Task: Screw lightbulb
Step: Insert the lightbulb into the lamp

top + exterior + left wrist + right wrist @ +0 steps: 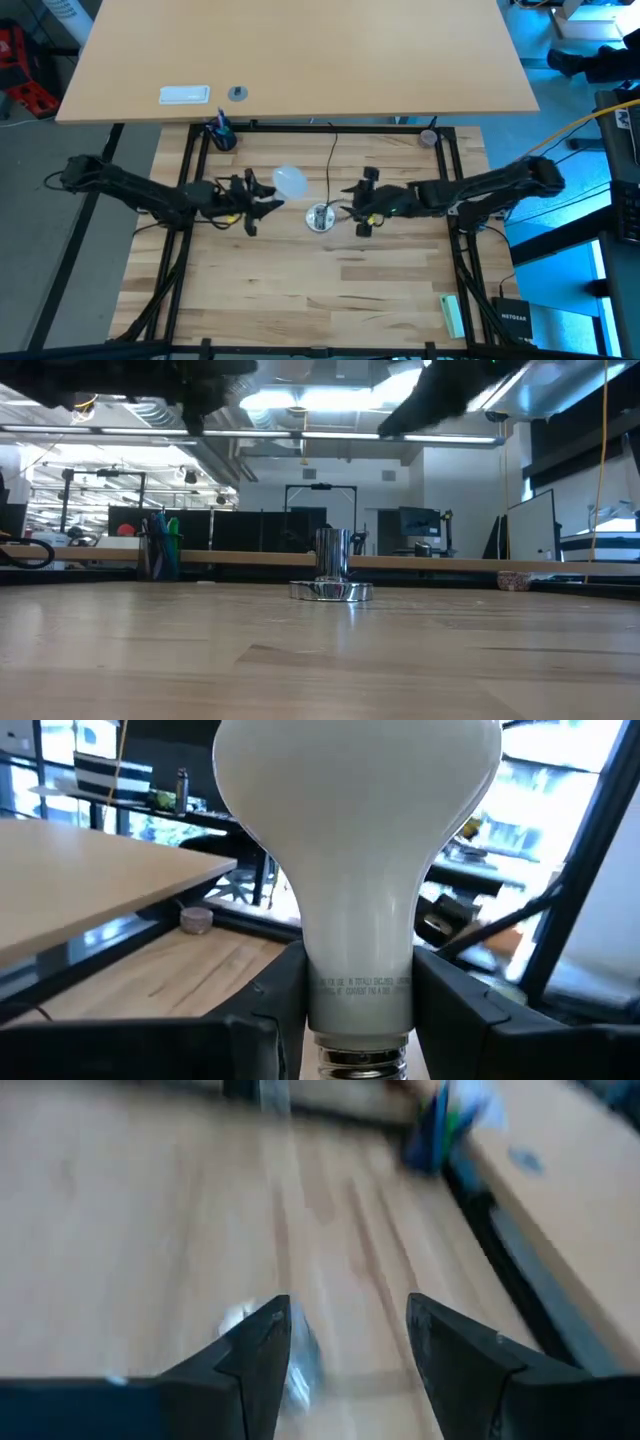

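Note:
The matte white lightbulb (290, 182) is held up by my left gripper (266, 198), left of the table's middle; it fills the left wrist view (355, 840). The small silver socket (320, 217) stands with its round base on the wooden table at mid-table. Its thin black cord (333, 155) runs toward the far edge. The low view shows the socket (331, 572) alone on the table, and the bulb is out of that view. My right gripper (362, 205) is open and empty just right of the socket, which shows blurred by one of its fingers (298, 1360). My left gripper pinches the bulb's narrow neck (360, 985) between its two fingers (270, 1010), just above the metal screw base (360, 1062). The fingers lie across the neck. The bulb is lifted clear of the table, its globe pointing up.
A blue holder with pens (221, 135) stands at the far left of the table and a small round thing (428, 137) at the far right. A green block (452, 315) lies near the front right corner. A light desk (300, 60) stands beyond the far edge.

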`<state>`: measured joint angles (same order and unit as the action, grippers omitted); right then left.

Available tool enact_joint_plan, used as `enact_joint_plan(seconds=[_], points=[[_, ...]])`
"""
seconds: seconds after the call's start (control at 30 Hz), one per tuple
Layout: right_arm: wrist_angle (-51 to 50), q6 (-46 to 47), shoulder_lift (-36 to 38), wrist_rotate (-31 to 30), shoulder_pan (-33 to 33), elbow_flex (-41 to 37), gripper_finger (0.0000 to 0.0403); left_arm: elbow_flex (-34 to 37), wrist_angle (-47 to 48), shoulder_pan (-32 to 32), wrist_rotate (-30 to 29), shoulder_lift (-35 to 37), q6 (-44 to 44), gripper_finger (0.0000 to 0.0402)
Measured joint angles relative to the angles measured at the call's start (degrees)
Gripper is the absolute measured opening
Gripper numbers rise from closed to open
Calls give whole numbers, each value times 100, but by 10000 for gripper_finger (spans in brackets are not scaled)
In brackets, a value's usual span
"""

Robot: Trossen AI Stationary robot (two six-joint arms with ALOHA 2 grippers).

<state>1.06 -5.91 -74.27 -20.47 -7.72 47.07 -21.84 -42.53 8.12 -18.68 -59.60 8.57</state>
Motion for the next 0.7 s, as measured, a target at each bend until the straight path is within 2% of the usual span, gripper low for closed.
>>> enact_joint_plan(seconds=[0.13, 0.2, 0.27, 0.33, 0.43, 0.5, 0.6, 0.7], points=[[4104, 779, -57, 850, 423, -1706, 201, -382, 9, 0, 0, -522, -225, 128], [5524, 1503, -288, 1191, 536, -2106, 201, -627, 7, 2, 0, -707, -409, 128], [6396, 2125, -355, 1452, 560, -2215, 201, -902, 1, 18, 1, -832, -694, 128], [6715, 2376, -316, 1596, 551, -2142, 202, -1169, 1, 19, 2, -896, -991, 128], [6595, 2315, -267, 1896, 548, -1908, 202, -1506, -38, 23, 30, -901, -1114, 128], [6585, 2090, -260, 2085, 548, -1670, 197, -1641, -29, 74, 271, -869, -1164, 128], [6104, 1574, -258, 1986, 428, -1193, 166, -1818, -15, 208, 399, -839, -1141, 128], [5578, 1063, -272, 1844, 160, -631, 115, -1876, -32, 309, 429, -832, -1208, 128]])
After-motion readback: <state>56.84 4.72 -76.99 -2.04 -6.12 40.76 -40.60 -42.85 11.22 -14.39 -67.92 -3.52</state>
